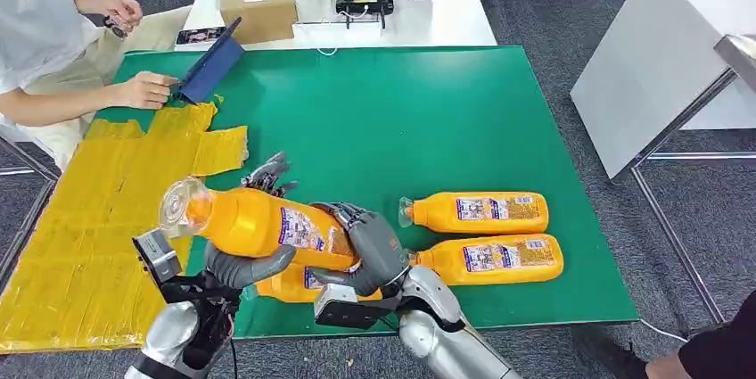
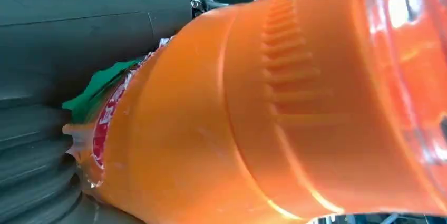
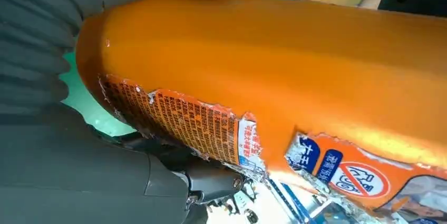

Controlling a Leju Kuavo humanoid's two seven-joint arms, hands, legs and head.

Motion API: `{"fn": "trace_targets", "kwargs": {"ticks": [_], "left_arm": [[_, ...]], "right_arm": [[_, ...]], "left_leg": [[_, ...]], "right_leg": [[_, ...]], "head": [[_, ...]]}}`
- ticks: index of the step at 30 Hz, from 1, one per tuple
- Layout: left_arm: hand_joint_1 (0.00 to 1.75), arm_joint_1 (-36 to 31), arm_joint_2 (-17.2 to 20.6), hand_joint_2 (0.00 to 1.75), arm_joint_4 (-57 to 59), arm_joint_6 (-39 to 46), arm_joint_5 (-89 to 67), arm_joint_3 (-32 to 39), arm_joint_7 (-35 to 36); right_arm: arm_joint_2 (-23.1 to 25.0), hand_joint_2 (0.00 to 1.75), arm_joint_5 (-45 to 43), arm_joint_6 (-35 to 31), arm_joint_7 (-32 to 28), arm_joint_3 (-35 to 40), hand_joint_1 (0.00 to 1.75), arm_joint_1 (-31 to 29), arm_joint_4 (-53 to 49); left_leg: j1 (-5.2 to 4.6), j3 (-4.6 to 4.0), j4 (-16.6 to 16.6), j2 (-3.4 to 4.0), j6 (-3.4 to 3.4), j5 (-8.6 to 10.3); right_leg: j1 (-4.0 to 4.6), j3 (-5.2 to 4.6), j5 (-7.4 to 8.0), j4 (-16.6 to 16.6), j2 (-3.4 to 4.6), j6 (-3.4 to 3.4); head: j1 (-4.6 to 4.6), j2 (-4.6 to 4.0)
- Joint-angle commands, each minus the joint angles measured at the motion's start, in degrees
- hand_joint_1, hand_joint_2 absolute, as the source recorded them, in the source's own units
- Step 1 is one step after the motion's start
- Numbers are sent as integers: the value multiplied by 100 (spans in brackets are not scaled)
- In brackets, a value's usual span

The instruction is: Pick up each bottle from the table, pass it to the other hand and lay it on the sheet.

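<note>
Both robot hands — left robot hand [image 1: 245, 263], right robot hand [image 1: 374, 250] — around raised bottle [image 1: 258, 221].

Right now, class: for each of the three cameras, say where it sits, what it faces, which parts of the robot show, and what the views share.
Head view: high on the body, looking down at the green table; both arms, left hand and right hand on the raised bottle.
Left wrist view: behind the left hand, against the bottle.
Right wrist view: behind the right hand, facing its label.
Shared: that bottle.
</note>
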Motion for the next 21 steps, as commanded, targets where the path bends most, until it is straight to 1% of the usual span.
{"fn": "trace_targets", "kwargs": {"ticks": [1, 2, 3, 4, 5, 6, 8, 9, 10, 11, 12, 13, 14, 15, 16, 17, 18, 19, 20, 21], "left_arm": [[175, -499, -174, 175, 435, 299, -98, 43, 37], [175, -506, -172, 175, 433, 338, -118, 45, 33], [175, -511, -190, 175, 416, 584, -320, 72, -42], [175, -539, -187, 175, 377, 1023, -759, 93, -187], [175, -568, -193, 175, 352, 1360, -1081, 91, -242], [175, -617, -165, 175, 330, 1590, -1317, 94, -270], [175, -819, -113, 175, 377, 2664, -2620, 82, -230], [175, -986, -70, 175, 444, 2934, -3108, 87, -79], [175, -1155, -1, 175, 585, 3225, -3758, 75, 104], [175, -1288, -2, 175, 659, 3366, -4098, 86, 215], [175, -1479, 28, 175, 785, 3563, -4698, 95, 417], [175, -1633, 79, 175, 934, 3739, -5383, 91, 669], [175, -1798, 134, 175, 1076, 3884, -6321, 81, 1086], [175, -2022, 151, 175, 1294, 3982, -7252, 112, 1527], [175, -2180, 140, 175, 1490, 4014, -7785, 131, 1774], [175, -2314, 159, 175, 1675, 4000, -8338, 140, 2017], [175, -2690, 257, 175, 2266, 3635, -9608, 58, 2690], [175, -2883, 261, 175, 2602, 3480, -9752, 21, 2782], [175, -3028, 235, 175, 2883, 3576, -9760, 8, 2799], [175, -3442, 417, 175, 3554, 3032, -9966, -482, 3380]], "right_arm": [[-198, 175, -13, -22, -5, 400, 175, -42, 82], [-193, 175, -46, -43, 4, 363, 175, -18, 51], [-186, 175, -93, -56, 9, 310, 175, 14, 12], [-158, 175, -221, -111, 11, 178, 115, 100, -87], [-144, 175, -377, -107, -16, 83, 0, 169, -194], [-132, 175, -492, -140, -11, -19, 0, 243, -319], [-152, 175, -640, -183, 14, -192, 0, 392, -700], [-171, 175, -618, -220, 81, -260, 0, 462, -910], [-187, 175, -619, -228, 84, -302, 0, 509, -1063], [-192, 175, -621, -240, 85, -344, 0, 549, -1197], [-184, 175, -613, -288, 93, -409, 0, 605, -1360], [-176, 175, -523, -380, 152, -456, 0, 640, -1426], [-183, 175, -310, -450, 299, -468, 0, 637, -1444], [-198, 175, -82, -453, 445, -450, 0, 610, -1445], [-188, 175, 78, -463, 518, -423, 0, 579, -1434], [-186, 175, 210, -461, 557, -382, 0, 555, -1418], [-230, 175, 558, -222, 785, -195, 0, 431, -1330], [-219, 175, 719, -134, 886, -97, 0, 365, -1287], [-194, 175, 732, -124, 907, -75, 0, 349, -1261], [-205, 175, 1087, 188, 1190, 166, 0, 174, -1122]], "left_leg": [[6, 9, -2, -19, -5, -2], [10, 22, 0, -23, -8, -8], [7, 12, -1, -19, -6, -3], [11, 22, 1, -26, -8, -8], [15, 33, 3, -31, -11, -14], [11, 16, 1, -28, -8, -6], [17, 30, 7, -42, -12, -15], [9, 11, 5, -34, -8, -6], [17, 25, 10, -42, -13, -14], [10, 4, 8, -39, -8, -4], [12, 4, 10, -41, -11, -5], [8, 1, 1, -23, -9, 1], [10, 8, 5, -32, -12, -3], [11, 12, 10, -50, -14, -5], [16, 7, 8, -43, -11, -1], [18, 18, 10, -44, -12, -7], [8, 8, 1, -24, -8, 2], [15, 14, 7, -25, -11, -2], [8, 6, 1, -22, -8, 5], [13, 18, 3, -27, -13, 2]], "right_leg": [[3, 15, -5, -4, 0, -6], [5, 29, -11, -4, 5, -10], [4, 18, -6, -5, 2, -7], [7, 31, -12, -5, 3, -10], [9, 45, -18, -4, 7, -13], [7, 26, -10, -4, -1, -9], [11, 45, -22, -1, -1, -15], [5, 21, -13, 2, -7, -10], [10, 39, -22, 3, -2, -15], [6, 17, -13, 4, -12, -10], [8, 17, -14, 7, -10, -12], [6, 6, -5, 2, -1, -10], [7, 16, -10, 6, 0, -13], [7, 25, -17, 10, -10, -15], [12, 21, -11, 3, -11, -12], [12, 33, -15, 4, -5, -14], [5, 16, -4, 1, 0, -7], [10, 25, -6, 3, 9, -11], [4, 13, -1, 4, 1, -9], [8, 27, -4, 3, 5, -13]], "head": [[0, 0], [0, 0], [0, 0], [0, 0], [0, 0], [0, 0], [0, 0], [0, 0], [2, 0], [2, 0], [7, 0], [-2, 0], [-4, 0], [2, 0], [4, 0], [-2, 0], [0, 0], [4, 0], [-2, 0], [2, 0]]}}
